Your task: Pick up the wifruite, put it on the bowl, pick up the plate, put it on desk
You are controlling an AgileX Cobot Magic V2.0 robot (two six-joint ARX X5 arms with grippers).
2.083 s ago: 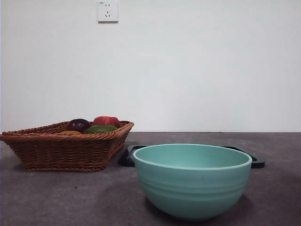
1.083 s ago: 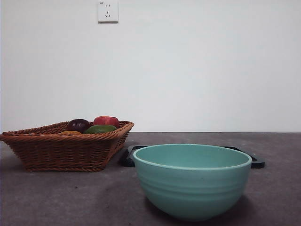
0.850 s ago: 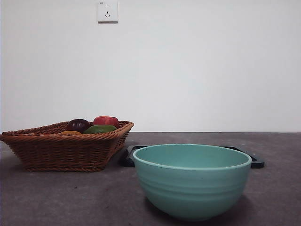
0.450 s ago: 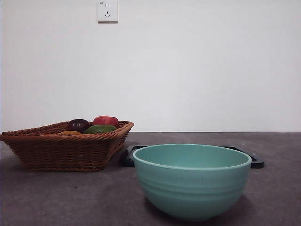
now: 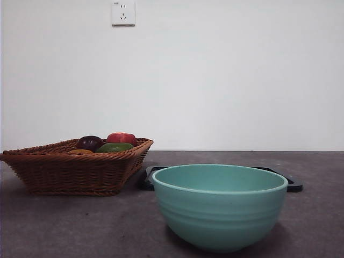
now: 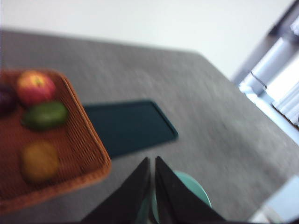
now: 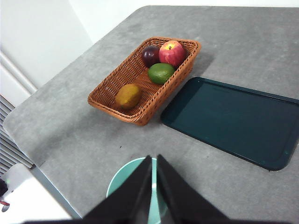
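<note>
I see nothing altered in the front view over the last few seconds: the basket, the bowl and the tray sit exactly where they were, and no arm has entered it. So, as I judge it, the task has not begun.

The wifruite [image 7: 128,95] lies in the near end of the wicker basket [image 7: 112,108], apart from the green fruit [image 7: 161,73], the red apple [image 7: 172,52] and the dark purple fruit [image 7: 150,55] at the far end. The basket stands on the left of the desk [image 5: 64,226]. The teal bowl [image 5: 219,207] is nearest to me and holds nothing; the dark tray [image 7: 233,122] lies flat just behind it, right of the basket.

My left pincer [image 6: 152,165] hangs high, back from the bowl and off to its left, with its jaws together. My right pincer [image 7: 153,163] hangs high too, jaws together, holding nothing.

I reckon the first move is to part one pincer's jaws and bring it down over the wifruite, keeping clear of the basket's rim.
</note>
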